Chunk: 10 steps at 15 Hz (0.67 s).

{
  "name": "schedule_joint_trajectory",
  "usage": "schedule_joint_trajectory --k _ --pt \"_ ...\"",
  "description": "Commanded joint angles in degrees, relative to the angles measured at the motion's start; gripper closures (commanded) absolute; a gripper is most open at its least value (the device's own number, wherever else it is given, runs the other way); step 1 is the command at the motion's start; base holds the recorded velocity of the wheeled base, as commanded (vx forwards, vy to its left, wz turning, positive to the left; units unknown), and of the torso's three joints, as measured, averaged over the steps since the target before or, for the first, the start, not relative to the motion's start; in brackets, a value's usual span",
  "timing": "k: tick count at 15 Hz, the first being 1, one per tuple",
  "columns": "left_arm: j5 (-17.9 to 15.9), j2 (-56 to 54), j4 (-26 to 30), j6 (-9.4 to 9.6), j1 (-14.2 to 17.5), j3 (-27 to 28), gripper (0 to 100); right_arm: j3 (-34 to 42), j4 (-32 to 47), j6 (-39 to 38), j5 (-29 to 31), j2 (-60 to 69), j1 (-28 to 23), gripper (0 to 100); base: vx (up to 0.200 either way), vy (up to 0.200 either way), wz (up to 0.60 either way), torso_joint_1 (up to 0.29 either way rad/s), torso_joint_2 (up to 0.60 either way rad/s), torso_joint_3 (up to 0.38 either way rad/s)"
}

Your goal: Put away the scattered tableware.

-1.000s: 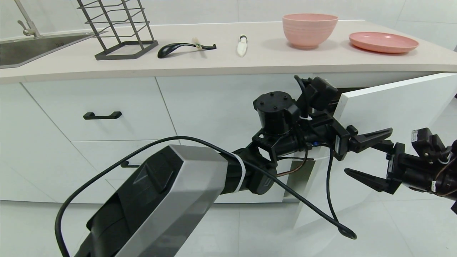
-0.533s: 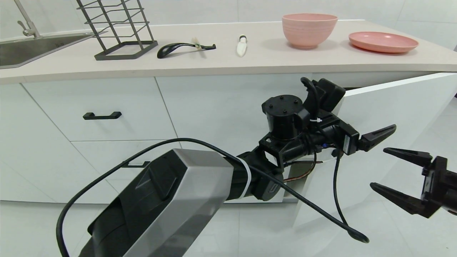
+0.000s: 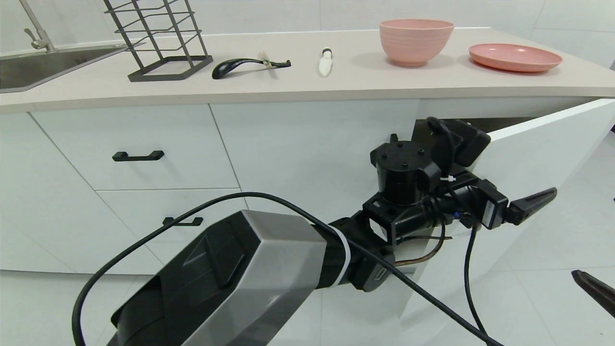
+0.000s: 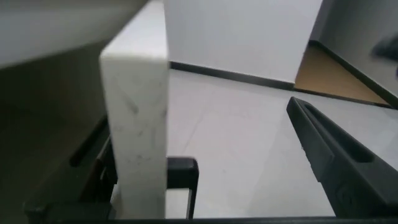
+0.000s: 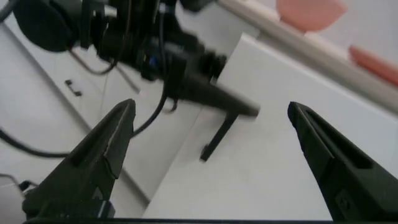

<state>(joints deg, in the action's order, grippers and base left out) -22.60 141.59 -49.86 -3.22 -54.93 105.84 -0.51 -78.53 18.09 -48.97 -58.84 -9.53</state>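
Head view: left jaws straddle the open cabinet door (image 3: 567,154).

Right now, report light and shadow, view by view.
Head view: the bowl throws a soft shadow to its left on the counter, and the plate a thin one under its rim. Left wrist view: the door edge is bright, the cabinet beside it dark. Right wrist view: the door face is evenly lit.
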Motion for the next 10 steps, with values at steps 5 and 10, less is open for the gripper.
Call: schedule_joint_trajectory --k 5,10 --pt "1.24 -3.52 0.29 -0.03 -6.07 -4.85 0 -1.07 -0.31 -0.07 0.28 11.91 0.74 0 0.000 0.000 0.00 0.000 0.00 0.000" --pt "1.86 -2.37 0.11 -0.03 -8.53 -4.68 0 -4.06 -0.31 -0.16 1.51 13.58 0.74 0 0.000 0.000 0.00 0.000 0.00 0.000"
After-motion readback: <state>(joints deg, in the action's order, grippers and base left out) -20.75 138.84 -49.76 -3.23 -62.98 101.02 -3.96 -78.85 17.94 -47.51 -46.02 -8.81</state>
